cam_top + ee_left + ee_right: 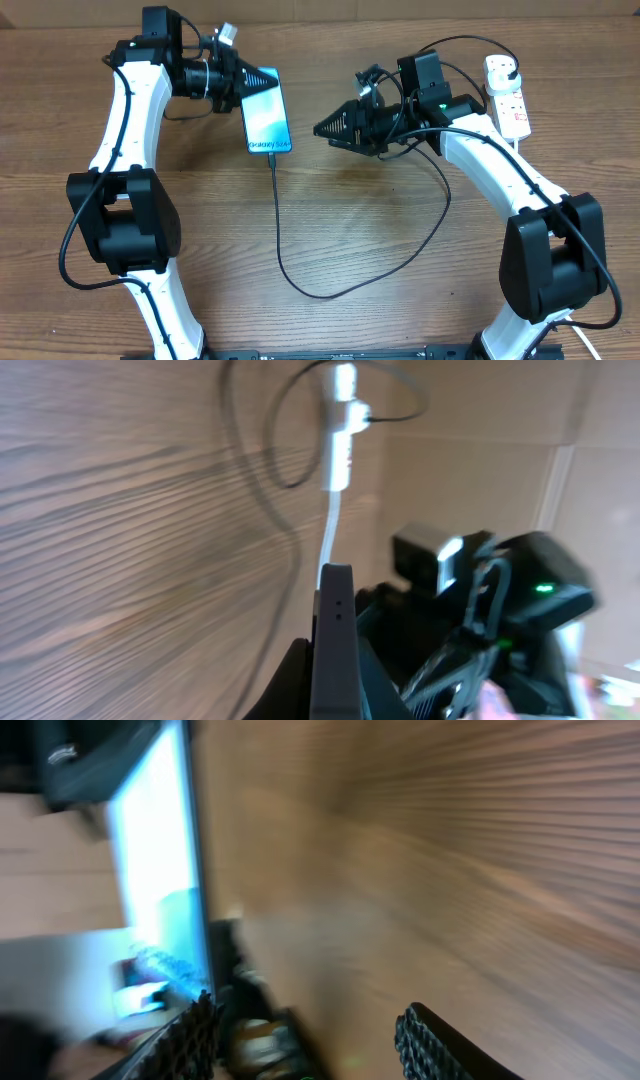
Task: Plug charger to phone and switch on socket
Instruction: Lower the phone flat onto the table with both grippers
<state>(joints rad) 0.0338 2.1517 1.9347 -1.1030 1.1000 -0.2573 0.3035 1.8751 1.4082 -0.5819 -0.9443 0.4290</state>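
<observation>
Overhead, pinches the phone [268, 120] at its far end with the left hand [262, 80] above the table [350, 220], charger [300, 285] tip at its near end, socket [507, 95] far right. From the left wrist, clamps the phone's dark edge. From the right wrist, holds the right hand [308, 1018] spread, empty, beside the glowing phone.

Your overhead view was sharp and evenly lit. Both wrist views were smeared; the phone [155, 870] glared ahead-left of the right gripper [308, 1010].
</observation>
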